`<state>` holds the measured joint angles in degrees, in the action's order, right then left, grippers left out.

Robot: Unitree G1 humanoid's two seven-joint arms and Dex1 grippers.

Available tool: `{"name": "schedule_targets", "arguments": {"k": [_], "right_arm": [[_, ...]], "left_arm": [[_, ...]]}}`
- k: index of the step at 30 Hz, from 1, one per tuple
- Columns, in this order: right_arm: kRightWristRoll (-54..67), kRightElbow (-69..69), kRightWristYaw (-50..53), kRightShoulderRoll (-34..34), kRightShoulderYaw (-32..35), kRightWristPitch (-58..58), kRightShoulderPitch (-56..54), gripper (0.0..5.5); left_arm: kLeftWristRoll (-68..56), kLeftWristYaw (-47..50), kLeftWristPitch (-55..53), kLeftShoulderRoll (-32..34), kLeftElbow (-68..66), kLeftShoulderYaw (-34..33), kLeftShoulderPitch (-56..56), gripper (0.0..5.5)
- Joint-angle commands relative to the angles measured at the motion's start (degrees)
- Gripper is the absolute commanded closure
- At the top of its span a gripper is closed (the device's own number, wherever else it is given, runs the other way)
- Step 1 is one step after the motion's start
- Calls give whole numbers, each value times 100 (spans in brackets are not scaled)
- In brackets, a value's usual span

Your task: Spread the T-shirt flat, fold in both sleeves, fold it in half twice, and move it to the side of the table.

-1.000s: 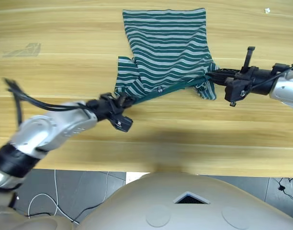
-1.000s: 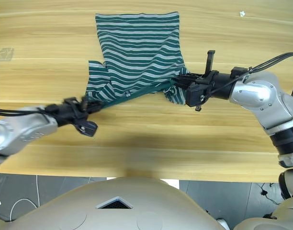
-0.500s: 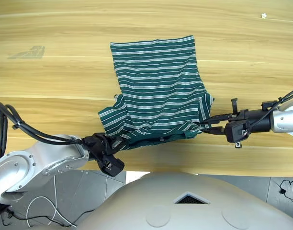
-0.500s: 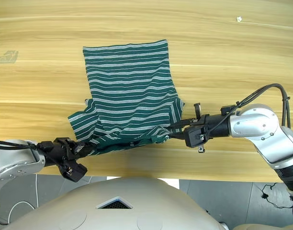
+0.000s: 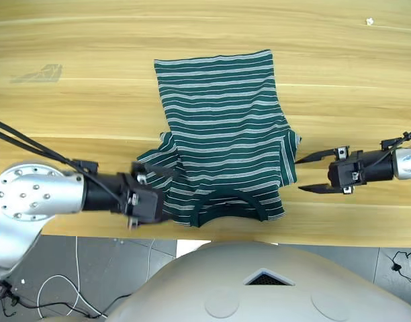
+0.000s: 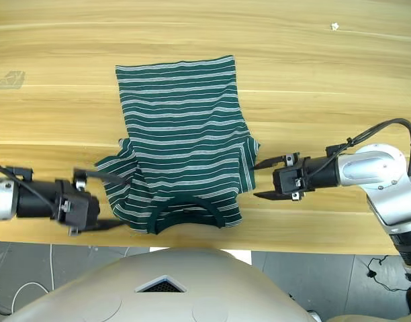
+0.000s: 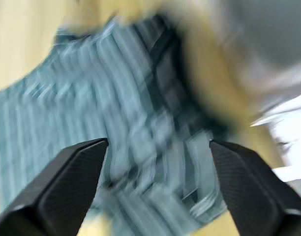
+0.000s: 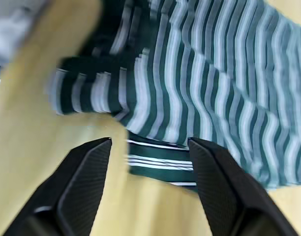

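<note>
At lower left, the left gripper (image 5: 158, 193) holds its jaws apart at the crumpled sleeve of the green striped T-shirt (image 5: 225, 134). The shirt lies mid-frame on the wooden bench (image 5: 91, 40), collar toward the bottom. At right, the right gripper (image 5: 299, 176) has its jaws apart just beside the other sleeve.
</note>
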<state>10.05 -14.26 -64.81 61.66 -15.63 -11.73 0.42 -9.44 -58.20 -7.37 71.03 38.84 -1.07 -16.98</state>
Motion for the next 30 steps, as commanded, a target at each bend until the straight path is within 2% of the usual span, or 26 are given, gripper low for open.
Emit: {"name": "schedule_targets", "arguments": {"k": [1, 5, 15, 22, 26, 30], "right_arm": [[-769, 274, 482, -532, -24, -360, -357, 263], [-1063, 491, 420, -703, -148, -561, -443, 263], [-1761, 1407, 278, -965, -530, -1021, -690, 263], [-2119, 1883, 142, -801, -873, -1302, -363, 263], [-2266, 2049, 142, -366, -598, -1296, -561, 263], [-2227, 2178, 199, -251, -383, -1289, -826, 263]], "left_arm": [[2383, 1319, 1050, -679, -1673, 970, 835, 147], [3275, 1963, 1518, -1247, -2095, 1425, 787, 147], [3619, 2138, 1718, -1758, -2519, 1563, 781, 147], [3646, 2465, 1801, -1717, -2887, 1224, 564, 147], [3680, 2639, 1907, -1555, -3008, 924, -15, 147], [3768, 2743, 1953, -1525, -2927, 742, -314, 147]]}}
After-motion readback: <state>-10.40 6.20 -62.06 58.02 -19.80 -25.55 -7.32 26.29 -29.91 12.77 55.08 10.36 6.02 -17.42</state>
